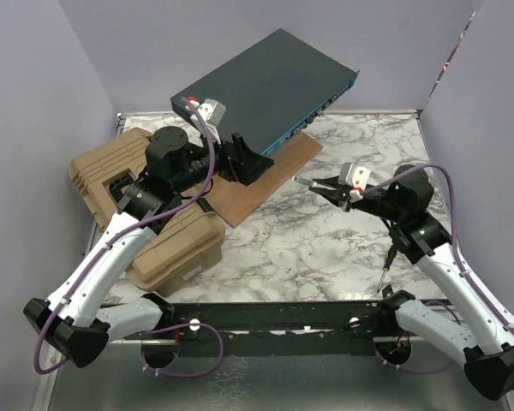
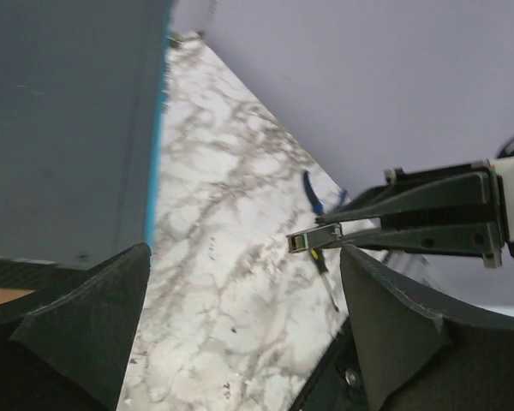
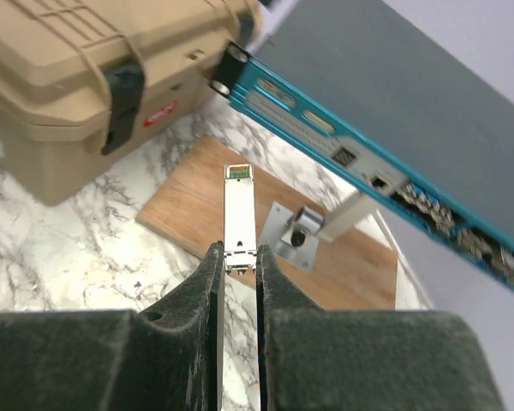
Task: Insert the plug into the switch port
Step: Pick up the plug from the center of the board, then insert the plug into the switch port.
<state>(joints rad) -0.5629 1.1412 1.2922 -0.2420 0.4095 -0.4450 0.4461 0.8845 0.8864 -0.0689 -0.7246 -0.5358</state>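
Observation:
The switch (image 1: pixel 265 86) is a flat dark grey box with a teal front face (image 3: pixel 325 137) and a row of ports, propped tilted above a wooden board (image 1: pixel 265 184). My right gripper (image 3: pixel 238 257) is shut on the plug (image 3: pixel 239 214), a slim silver module pointing forward toward the board, well short of the ports. In the top view the plug (image 1: pixel 304 181) hangs right of the board, held by the right gripper (image 1: pixel 321 187). My left gripper (image 1: pixel 253 163) is open and empty beside the switch's near corner; its fingers (image 2: pixel 86 317) are spread wide over marble.
A tan ribbed case (image 1: pixel 111 171) stands at the left, under the left arm. A metal bracket (image 3: pixel 300 235) on the board props the switch. A thin dark tool (image 1: pixel 385 272) lies on the marble near the right arm. Grey walls enclose the table.

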